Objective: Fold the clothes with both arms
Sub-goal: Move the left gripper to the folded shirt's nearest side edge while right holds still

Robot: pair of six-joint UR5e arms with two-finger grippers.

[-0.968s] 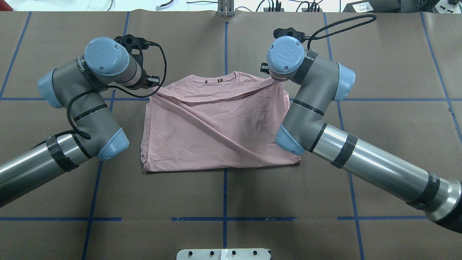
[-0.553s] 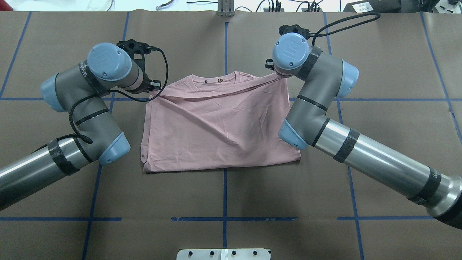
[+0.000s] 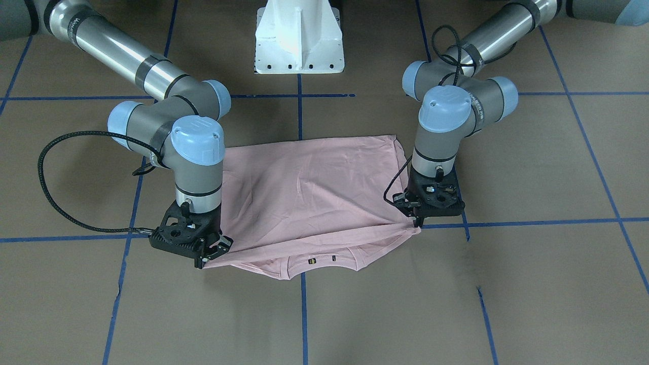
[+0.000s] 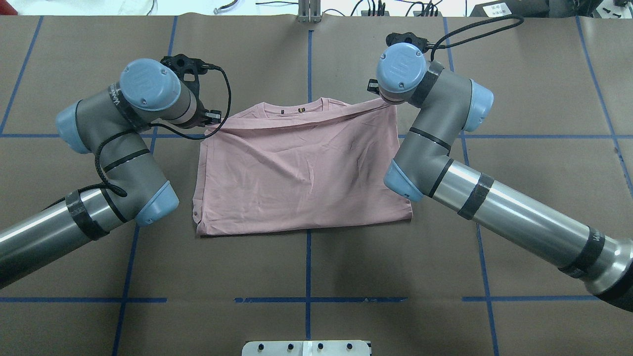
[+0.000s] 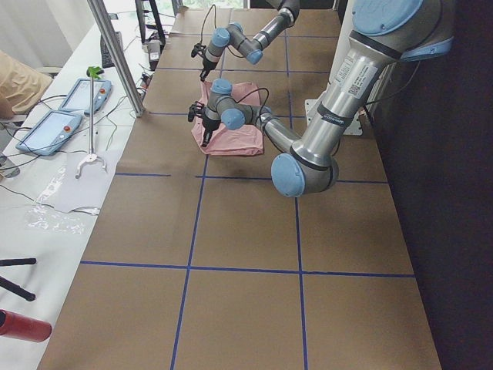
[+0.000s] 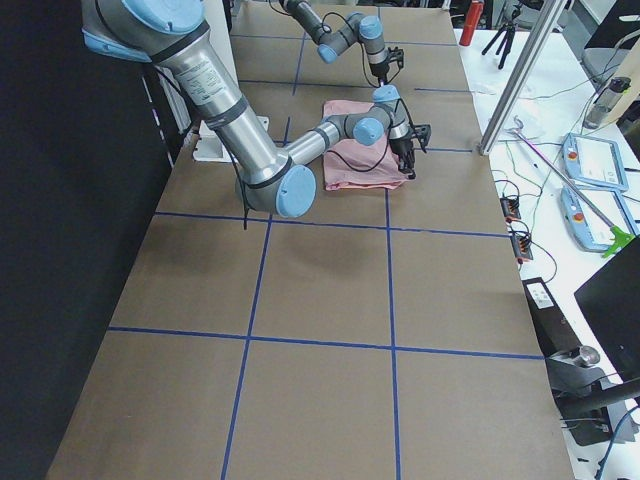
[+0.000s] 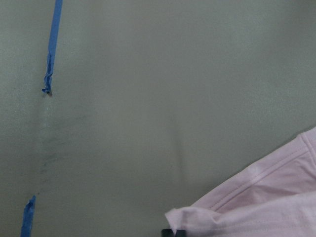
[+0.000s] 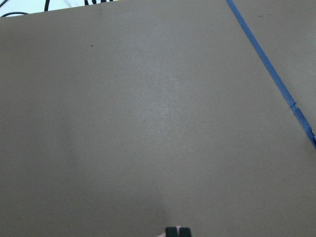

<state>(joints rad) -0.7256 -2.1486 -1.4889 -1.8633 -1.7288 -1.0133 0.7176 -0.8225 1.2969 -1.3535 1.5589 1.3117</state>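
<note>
The clothes (image 4: 296,178), one pale pink T-shirt, lie folded in half on the brown table with the plain side up. The collar (image 4: 292,106) peeks out at the far edge. My left gripper (image 4: 210,121) is shut on the top layer's far left corner. My right gripper (image 4: 376,96) is shut on the far right corner, and the hem between them is drawn nearly straight. In the front-facing view the left gripper (image 3: 418,223) and the right gripper (image 3: 205,261) pinch the shirt (image 3: 314,192) just above the table. In the left wrist view the pink fabric (image 7: 266,197) runs into the closed fingertips.
The white pedestal (image 3: 299,40) stands on the robot's side of the shirt. Blue tape lines (image 4: 308,64) cross the brown table cover. A side bench with tablets (image 5: 65,116) and a metal post (image 5: 115,54) lies beyond the far edge.
The right gripper moved slightly away from the robot, and also outward. The diagonal fold across the top layer has flattened and the far hem is tauter.
</note>
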